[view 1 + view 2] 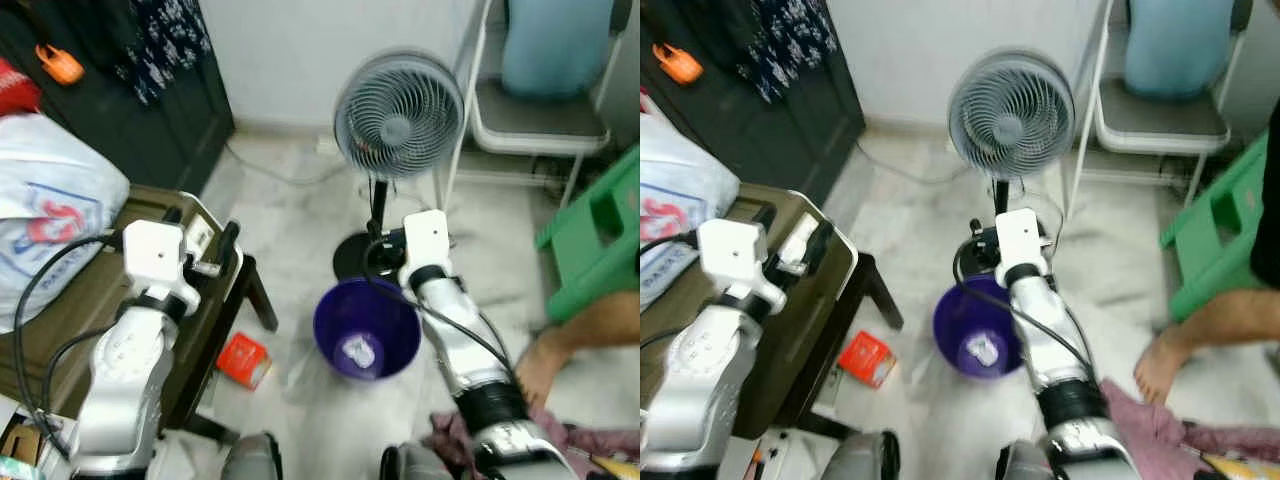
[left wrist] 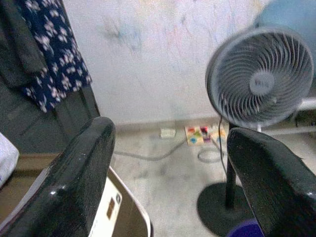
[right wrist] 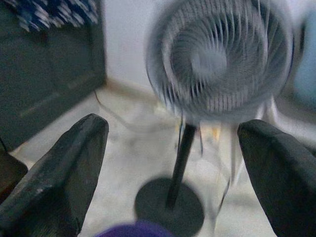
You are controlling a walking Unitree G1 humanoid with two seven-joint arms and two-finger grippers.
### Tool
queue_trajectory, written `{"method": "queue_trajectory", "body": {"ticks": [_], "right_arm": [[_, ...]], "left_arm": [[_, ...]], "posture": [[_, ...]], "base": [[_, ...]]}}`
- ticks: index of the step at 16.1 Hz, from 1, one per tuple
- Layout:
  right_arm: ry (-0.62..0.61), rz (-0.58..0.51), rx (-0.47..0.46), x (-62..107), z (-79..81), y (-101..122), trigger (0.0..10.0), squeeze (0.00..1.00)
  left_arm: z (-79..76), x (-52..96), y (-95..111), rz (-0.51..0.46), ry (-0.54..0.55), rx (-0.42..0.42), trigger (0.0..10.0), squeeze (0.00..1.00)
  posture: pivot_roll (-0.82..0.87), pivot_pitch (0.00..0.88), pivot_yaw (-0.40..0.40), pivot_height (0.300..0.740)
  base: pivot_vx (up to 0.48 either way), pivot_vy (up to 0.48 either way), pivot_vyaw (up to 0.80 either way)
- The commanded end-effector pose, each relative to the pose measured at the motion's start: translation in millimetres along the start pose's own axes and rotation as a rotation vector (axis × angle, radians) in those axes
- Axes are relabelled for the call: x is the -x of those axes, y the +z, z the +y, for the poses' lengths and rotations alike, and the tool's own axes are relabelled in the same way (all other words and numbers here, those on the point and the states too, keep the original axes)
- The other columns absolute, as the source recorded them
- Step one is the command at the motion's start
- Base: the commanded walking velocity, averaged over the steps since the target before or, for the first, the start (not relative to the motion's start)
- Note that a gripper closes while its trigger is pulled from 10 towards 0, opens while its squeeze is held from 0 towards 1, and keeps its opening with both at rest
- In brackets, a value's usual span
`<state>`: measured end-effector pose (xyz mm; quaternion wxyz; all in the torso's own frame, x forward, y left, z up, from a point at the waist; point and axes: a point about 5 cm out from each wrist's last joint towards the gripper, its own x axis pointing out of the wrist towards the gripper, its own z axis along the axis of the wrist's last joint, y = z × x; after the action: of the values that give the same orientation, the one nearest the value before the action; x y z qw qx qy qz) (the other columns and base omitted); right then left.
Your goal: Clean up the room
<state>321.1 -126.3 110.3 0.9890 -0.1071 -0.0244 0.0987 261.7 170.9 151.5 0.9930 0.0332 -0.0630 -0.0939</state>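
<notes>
While we look down over both silver arms, our right gripper (image 3: 173, 148) is held high above the purple bucket (image 1: 366, 330), pointing forward at the fan, its two black fingers (image 3: 59, 173) spread wide with nothing between them. Inside that bucket lies one small crumpled pale scrap (image 1: 359, 351). Just beyond the bucket stands the grey fan (image 1: 398, 115) on its black round base. Our left gripper (image 2: 170, 173) is held over the right end of the brown low table (image 1: 100, 300), fingers likewise parted and empty. On the pale marble floor, between the table's leg and the bucket, lies a small red box (image 1: 244, 359). At the far left of the table sits a white plastic bag (image 1: 45, 215). To the right we see a green plastic stool (image 1: 595, 240), a person's bare foot (image 1: 1155, 365) and some pinkish cloth (image 1: 1150, 420) near it. A white chair (image 1: 535, 120) stands against the far wall.
</notes>
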Motion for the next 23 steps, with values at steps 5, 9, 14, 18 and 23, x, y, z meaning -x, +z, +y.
{"method": "queue_trajectory", "body": {"ticks": [5, 9, 14, 18, 23], "right_arm": [[0.002, -0.031, -0.009, 13.0, -7.1, 7.7, 10.0, 1.0], [-0.057, -0.126, -0.025, 22.2, -10.4, 24.5, 10.0, 0.98], [-0.044, -0.056, -0.058, 47.7, -20.9, 8.6, 10.0, 0.0], [0.001, -0.072, -0.075, 39.7, -11.6, 20.8, 10.0, 0.0], [-0.006, -0.104, -0.071, 22.3, -8.4, 32.7, 10.0, 0.0]], "left_arm": [[6.6, -4.9, -5.1, -0.031, 0.085, -0.027, 10.0, 0.0], [22.2, 9.2, -9.2, -0.034, 0.236, -0.046, 10.0, 0.0], [25.1, 13.9, -13.9, -0.038, 0.283, -0.032, 10.0, 0.0], [17.9, 15.9, -16.3, -0.013, 0.277, 0.007, 10.0, 0.0], [14.2, 6.9, -13.7, -0.032, 0.266, 0.042, 10.0, 0.0]], "posture": [[0.02, 0.0, 0.042, 0.74], [0.02, 0.0, 0.031, 0.74], [0.02, 0.0, 0.009, 0.74], [0.02, 0.0, 0.008, 0.74], [0.01, 0.0, 0.008, 0.74]], "base": [[0.0, 0.0, 0.0], [0.0, 0.0, 0.0], [0.0, 0.0, 0.0], [0.0, 0.0, 0.0], [0.0, 0.0, 0.8]]}}
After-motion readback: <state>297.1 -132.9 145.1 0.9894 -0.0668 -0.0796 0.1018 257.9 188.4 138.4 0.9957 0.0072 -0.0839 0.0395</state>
